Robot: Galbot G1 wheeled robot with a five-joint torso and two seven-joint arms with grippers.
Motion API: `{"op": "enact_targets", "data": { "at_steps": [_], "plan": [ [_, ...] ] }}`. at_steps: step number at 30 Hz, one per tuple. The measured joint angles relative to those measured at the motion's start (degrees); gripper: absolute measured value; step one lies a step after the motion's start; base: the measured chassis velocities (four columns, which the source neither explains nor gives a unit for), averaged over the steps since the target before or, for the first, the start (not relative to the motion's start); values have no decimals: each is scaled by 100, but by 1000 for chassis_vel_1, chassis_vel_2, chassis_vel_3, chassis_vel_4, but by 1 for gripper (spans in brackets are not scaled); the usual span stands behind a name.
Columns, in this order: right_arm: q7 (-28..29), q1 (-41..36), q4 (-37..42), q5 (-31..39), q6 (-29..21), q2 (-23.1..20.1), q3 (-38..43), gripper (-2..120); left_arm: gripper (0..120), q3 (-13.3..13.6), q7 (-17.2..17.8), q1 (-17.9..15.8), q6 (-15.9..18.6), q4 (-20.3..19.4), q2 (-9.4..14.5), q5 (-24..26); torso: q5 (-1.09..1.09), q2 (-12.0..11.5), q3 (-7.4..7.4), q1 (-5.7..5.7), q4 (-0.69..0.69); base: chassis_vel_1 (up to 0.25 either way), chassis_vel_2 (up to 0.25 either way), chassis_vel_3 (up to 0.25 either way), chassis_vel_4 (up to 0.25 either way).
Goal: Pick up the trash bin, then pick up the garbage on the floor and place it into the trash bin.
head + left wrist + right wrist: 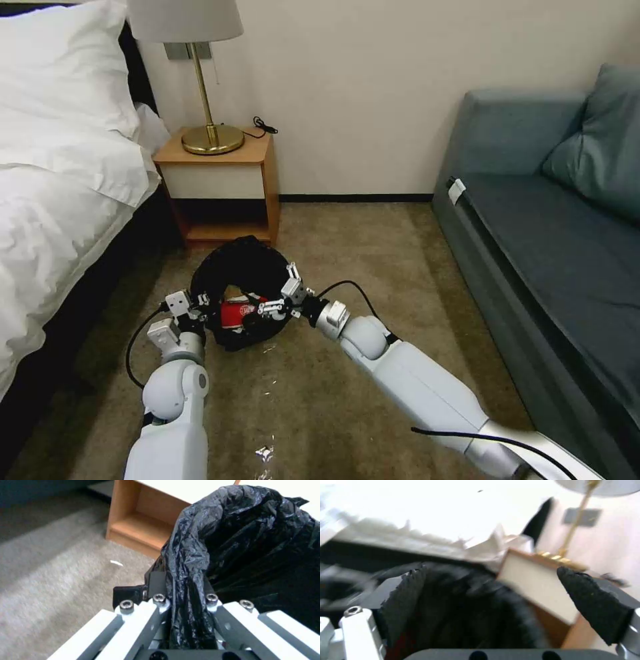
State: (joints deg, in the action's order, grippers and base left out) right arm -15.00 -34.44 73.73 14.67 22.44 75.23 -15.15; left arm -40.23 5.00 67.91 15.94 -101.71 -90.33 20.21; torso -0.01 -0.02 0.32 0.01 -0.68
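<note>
The trash bin (243,267), its crinkly black liner folded over the rim, hangs a little above the carpet in front of the nightstand. My left gripper (195,308) is shut on the near left side of the rim; the left wrist view shows the liner (200,562) pinched between the fingers (156,590). My right gripper (279,293) hovers open over the bin's mouth from the right, its black pads (403,597) spread wide with the liner (470,620) behind them. A red-and-white crumpled wrapper (235,312) lies inside the bin, just past the right fingertips.
A wooden nightstand (220,187) with a brass lamp (212,137) stands behind the bin. The bed (60,200) runs along the left and a grey-blue sofa (533,220) along the right. A small shiny clear scrap (265,453) lies on the carpet between my arms.
</note>
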Motion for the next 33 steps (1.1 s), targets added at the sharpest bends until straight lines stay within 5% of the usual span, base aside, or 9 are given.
{"op": "enact_targets", "data": {
  "at_steps": [9,15,21,33],
  "plan": [
    [167,174,329,233,-173,19,1054,100,4,-30,50,-111,25,177,72,136,0,0,0,0,0,0,0,0,0],
    [162,-94,702,392,-255,-162,2165,100,4,-66,270,-310,65,412,174,651,1,0,0,0,0,0,0,0,0],
    [16,-949,1110,544,-259,-600,3513,100,4,-111,761,-647,89,846,219,1172,2,0,-1,0,0,0,0,0,0],
    [-442,-2886,1880,823,-98,-1383,5411,100,4,-108,985,-1102,19,1506,214,1476,1,0,-1,0,-2,0,0,0,0]
  ]
}}
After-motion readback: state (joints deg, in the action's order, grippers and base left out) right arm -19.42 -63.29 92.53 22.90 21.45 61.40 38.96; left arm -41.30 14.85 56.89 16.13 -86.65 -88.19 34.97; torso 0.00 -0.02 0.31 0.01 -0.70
